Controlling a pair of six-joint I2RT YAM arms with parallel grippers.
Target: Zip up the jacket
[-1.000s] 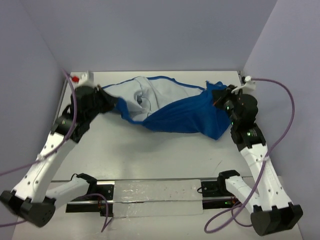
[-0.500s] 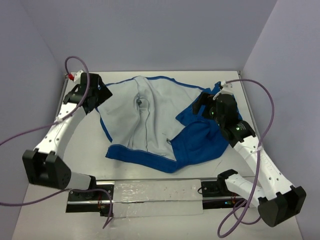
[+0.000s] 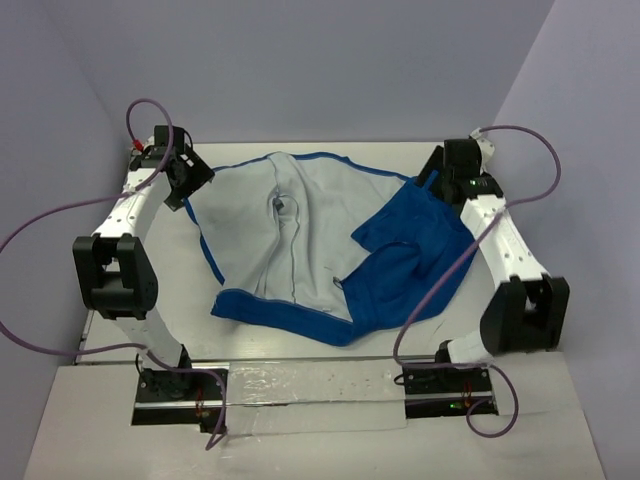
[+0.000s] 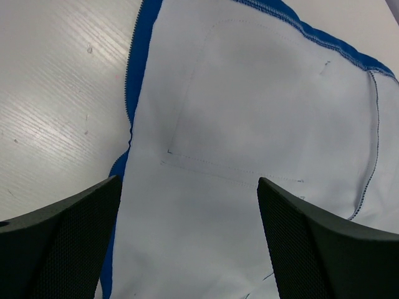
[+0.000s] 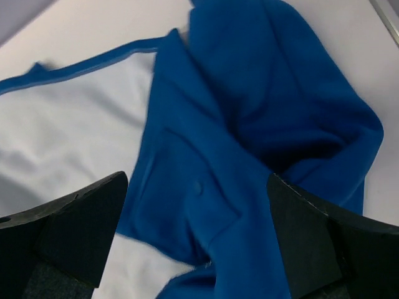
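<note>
The jacket (image 3: 300, 250) lies spread open on the table, its pale lining (image 4: 249, 124) facing up on the left and middle. Its royal-blue outer side (image 5: 262, 93) is folded over in rumpled layers on the right. My left gripper (image 3: 190, 186) hovers over the jacket's far left corner, open, with only lining and the blue hem (image 4: 133, 68) showing between its fingers (image 4: 62, 243). At the far right corner my right gripper (image 3: 438, 184) is open above the blue fabric, nothing between its fingers (image 5: 330, 249). I cannot make out the zipper clearly.
Purple cables (image 3: 60, 240) loop from both arms out over the table's sides. A clear plate (image 3: 300, 390) lies between the arm bases at the near edge. Walls close in the table on the left, back and right.
Both grippers have opened and let go of the jacket, which dropped and spread flat with the lining up. Both arms came down lower near the far corners.
</note>
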